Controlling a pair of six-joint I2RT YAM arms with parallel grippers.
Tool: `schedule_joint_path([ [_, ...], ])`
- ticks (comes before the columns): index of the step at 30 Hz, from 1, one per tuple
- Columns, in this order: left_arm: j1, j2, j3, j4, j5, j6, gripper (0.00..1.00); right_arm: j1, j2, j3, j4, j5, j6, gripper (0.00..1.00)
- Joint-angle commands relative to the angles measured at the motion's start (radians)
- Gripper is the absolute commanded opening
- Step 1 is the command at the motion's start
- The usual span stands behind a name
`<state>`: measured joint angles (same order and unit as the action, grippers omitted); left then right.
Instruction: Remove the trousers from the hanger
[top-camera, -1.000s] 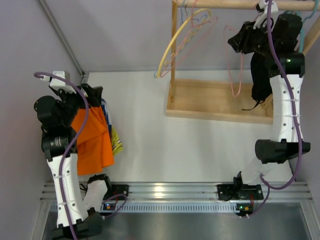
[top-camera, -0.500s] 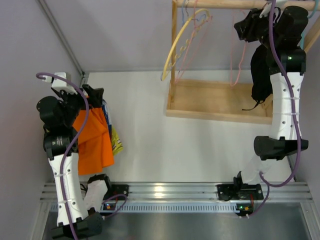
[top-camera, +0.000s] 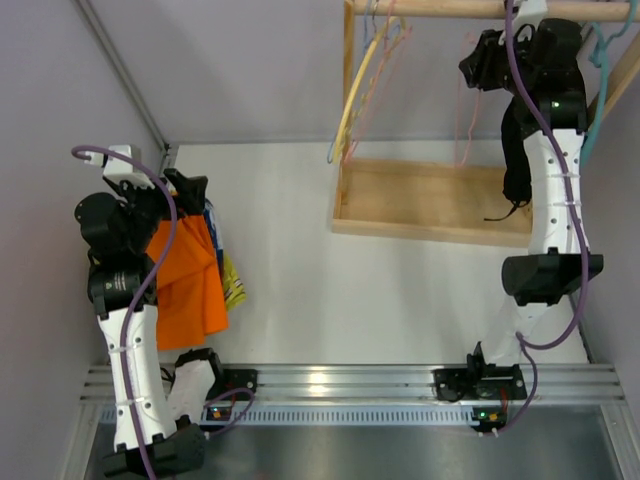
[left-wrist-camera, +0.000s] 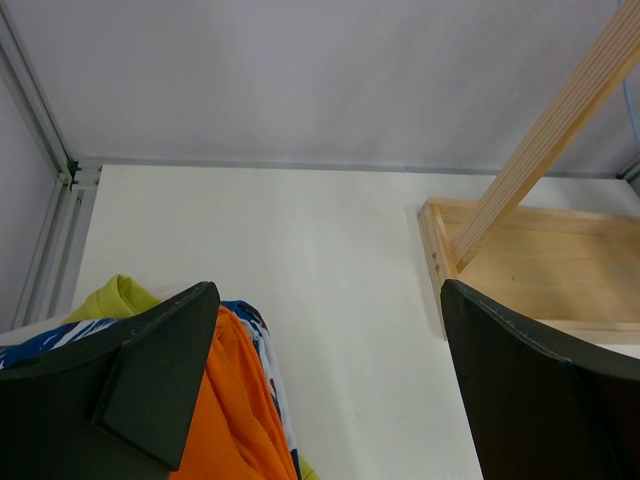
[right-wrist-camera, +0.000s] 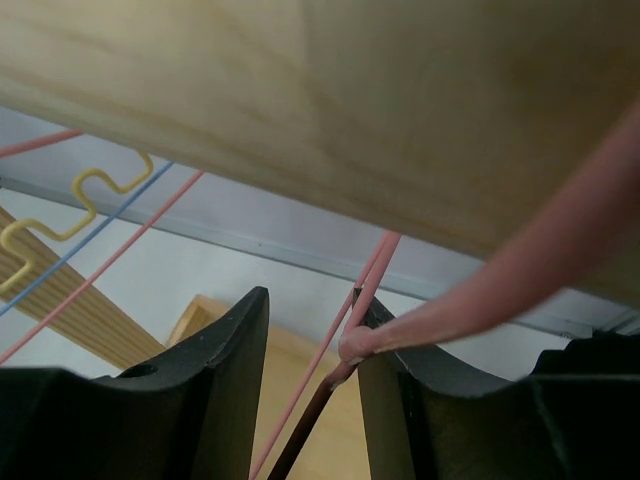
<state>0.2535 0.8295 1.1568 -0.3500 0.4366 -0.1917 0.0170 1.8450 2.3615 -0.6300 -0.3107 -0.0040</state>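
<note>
We can't tell if the right gripper clamps the hanger under the rail; rail blurred, trousers below it mostly behind the arm.

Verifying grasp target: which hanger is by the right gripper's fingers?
The pink hanger next to the black trousers; the yellow hanger and its neighbours bunch by the left post.

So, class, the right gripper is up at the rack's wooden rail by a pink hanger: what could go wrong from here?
The right gripper sits under the wooden rail and may knock it. We can't tell if the pink hanger is clamped, and it could slip. The black trousers hang beside the right arm and might snag.
</note>
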Motion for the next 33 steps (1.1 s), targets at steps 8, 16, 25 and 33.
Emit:
schedule_joint_path([
  [8, -0.002, -0.010, -0.017, 0.063, 0.024, 0.017, 0.99, 0.005, -0.137, -0.211, 0.099, -0.030, -0.016, 0.34],
  [16, -0.003, 0.019, 0.000, 0.062, 0.039, 0.023, 0.99, 0.005, -0.240, -0.298, 0.112, -0.033, -0.001, 0.81],
  [25, -0.008, 0.036, 0.017, 0.062, 0.050, 0.041, 0.99, 0.005, -0.308, -0.318, 0.081, -0.045, 0.067, 1.00],
  [33, -0.048, 0.161, 0.113, 0.026, 0.005, 0.055, 0.99, 0.005, -0.395, -0.370, 0.049, -0.038, 0.085, 0.99],
])
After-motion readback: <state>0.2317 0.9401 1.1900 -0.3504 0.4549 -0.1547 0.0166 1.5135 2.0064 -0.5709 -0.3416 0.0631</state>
